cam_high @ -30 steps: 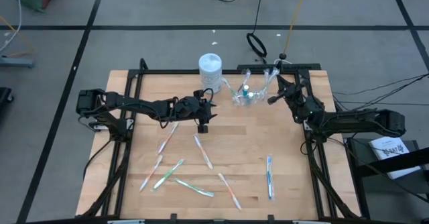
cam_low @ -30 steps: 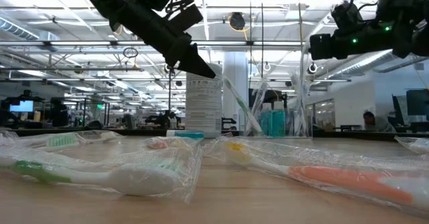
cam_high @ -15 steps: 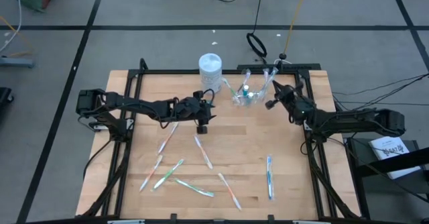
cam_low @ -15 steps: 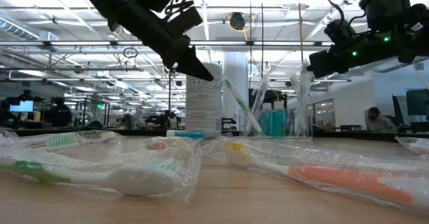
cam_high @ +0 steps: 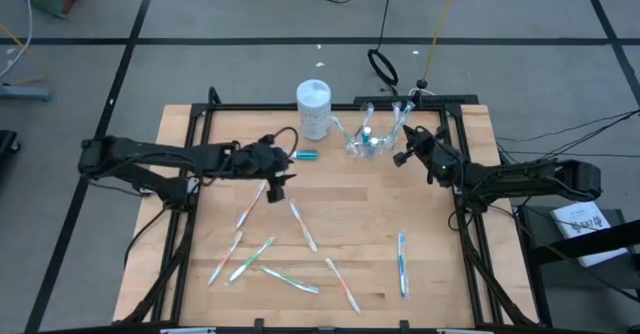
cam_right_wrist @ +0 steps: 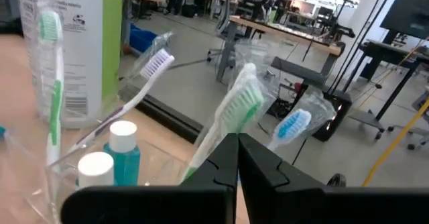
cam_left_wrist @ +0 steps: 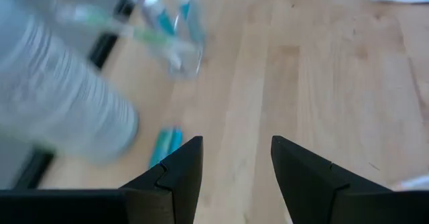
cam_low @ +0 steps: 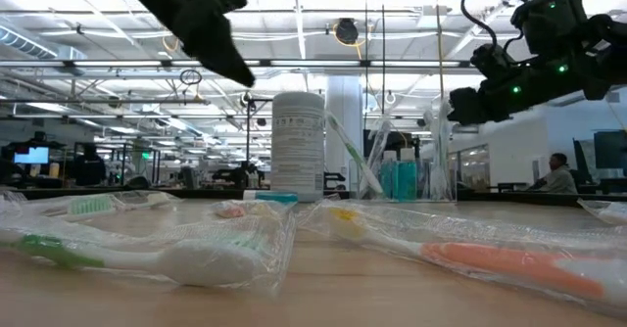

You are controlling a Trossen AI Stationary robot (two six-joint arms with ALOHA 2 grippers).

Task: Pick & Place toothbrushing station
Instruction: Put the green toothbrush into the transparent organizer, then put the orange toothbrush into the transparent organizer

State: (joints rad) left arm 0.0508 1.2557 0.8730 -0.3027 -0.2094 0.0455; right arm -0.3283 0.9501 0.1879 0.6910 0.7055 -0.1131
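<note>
A clear cup (cam_high: 370,142) stands at the table's far middle, holding several toothbrushes and small blue tubes; it also shows in the right wrist view (cam_right_wrist: 100,163). My right gripper (cam_high: 398,159) is shut just right of the cup, with a green-bristled brush (cam_right_wrist: 236,110) standing right past its tips (cam_right_wrist: 236,158); whether they touch I cannot tell. My left gripper (cam_high: 276,177) is open and empty above the table, left of the cup (cam_left_wrist: 236,167). A small blue tube (cam_high: 305,155) lies flat on the wood beside it (cam_left_wrist: 165,147). Several wrapped toothbrushes (cam_high: 303,226) lie toward the near edge.
A white canister (cam_high: 313,107) stands at the far edge, just left of the cup; it also shows in the low view (cam_low: 297,141). A blue toothbrush (cam_high: 402,262) lies near right. Black frame rails (cam_high: 190,174) run along the table's sides. Bare wood lies between the two grippers.
My left gripper has drawn back toward the table's left edge and risen, away from the canister. A small blue tube now shows on the wood where the gripper stood. My right gripper has gone down a little beside the cup.
</note>
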